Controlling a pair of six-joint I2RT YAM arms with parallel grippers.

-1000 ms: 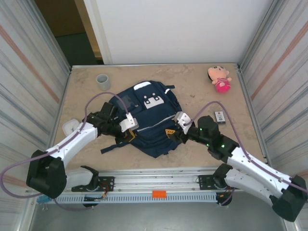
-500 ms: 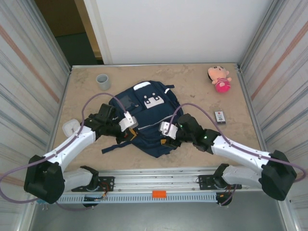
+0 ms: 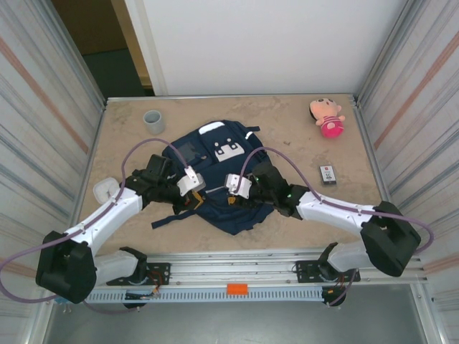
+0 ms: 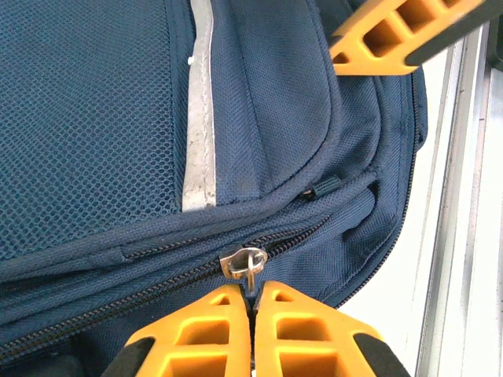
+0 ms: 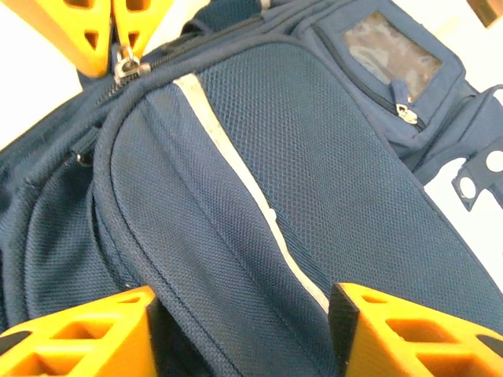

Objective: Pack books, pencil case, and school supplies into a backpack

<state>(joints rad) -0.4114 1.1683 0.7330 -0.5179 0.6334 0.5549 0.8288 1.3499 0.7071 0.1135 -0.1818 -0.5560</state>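
Your backpack lies flat mid-table, navy mesh weave crossed by a pale strip. Since a second ago the right gripper has swung left across it and now hangs spread wide over the mesh. The left gripper has stayed put, pinched tight on the metal zip pull. The overhead view adds the whitish packet, lying well to the right on the stone-patterned table.

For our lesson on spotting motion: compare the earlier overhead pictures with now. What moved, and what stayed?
The right gripper swung left from the right edge of the backpack to above its middle, open, close to the left gripper. The left gripper stayed shut on the zip pull. The backpack, grey cup, pink toy and whitish packet kept their places.
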